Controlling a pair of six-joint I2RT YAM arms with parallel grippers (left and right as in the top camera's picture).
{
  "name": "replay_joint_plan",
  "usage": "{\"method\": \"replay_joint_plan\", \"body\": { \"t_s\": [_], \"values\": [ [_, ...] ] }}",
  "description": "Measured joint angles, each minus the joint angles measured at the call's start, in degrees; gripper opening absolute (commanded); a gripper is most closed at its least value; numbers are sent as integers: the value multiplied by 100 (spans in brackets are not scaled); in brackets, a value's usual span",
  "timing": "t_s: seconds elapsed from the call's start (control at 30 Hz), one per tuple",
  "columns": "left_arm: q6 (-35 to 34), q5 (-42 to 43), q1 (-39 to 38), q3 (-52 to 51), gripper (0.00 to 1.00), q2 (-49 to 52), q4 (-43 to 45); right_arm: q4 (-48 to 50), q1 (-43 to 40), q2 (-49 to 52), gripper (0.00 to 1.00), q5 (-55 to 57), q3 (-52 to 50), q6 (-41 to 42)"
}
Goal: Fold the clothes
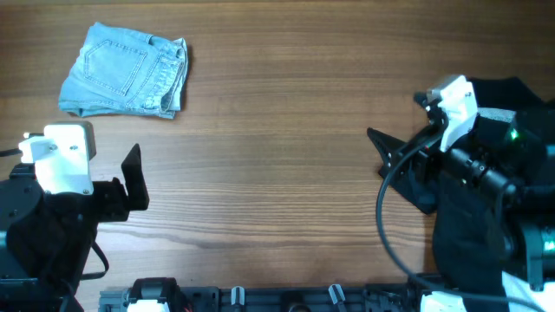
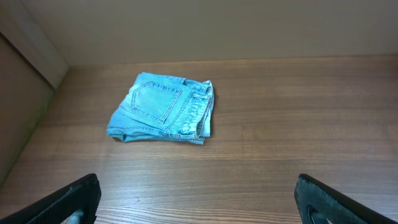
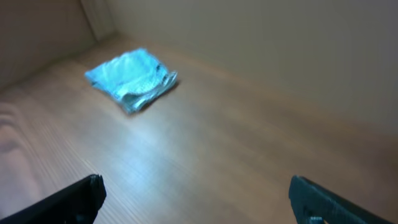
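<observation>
The light-blue denim shorts [image 1: 126, 69] lie folded into a compact bundle at the table's far left, back pocket up. They also show in the left wrist view [image 2: 163, 109] and, blurred, in the right wrist view [image 3: 130, 79]. A black garment [image 1: 523, 90] lies at the right edge, mostly hidden under my right arm. My left gripper [image 1: 134, 180] is open and empty, well in front of the shorts, with bare wood between its fingers [image 2: 199, 205]. My right gripper [image 1: 384, 154] is open and empty over bare wood [image 3: 196, 202], far right of the shorts.
The wooden table [image 1: 277, 147] spans the whole view. A pale wall [image 2: 217, 28] runs behind the shorts. Black hardware [image 1: 260, 299] lines the table's front edge between the two arm bases.
</observation>
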Motion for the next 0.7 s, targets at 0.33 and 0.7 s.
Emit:
{"method": "replay_joint_plan", "body": {
  "t_s": [0.33, 0.7],
  "values": [
    [2, -20, 0, 0, 100, 13, -13, 2509, 0, -2889, 100, 319, -3545, -363],
    [2, -22, 0, -2, 100, 15, -15, 3462, 0, -4999, 100, 496, -5914, 35]
  ]
}}
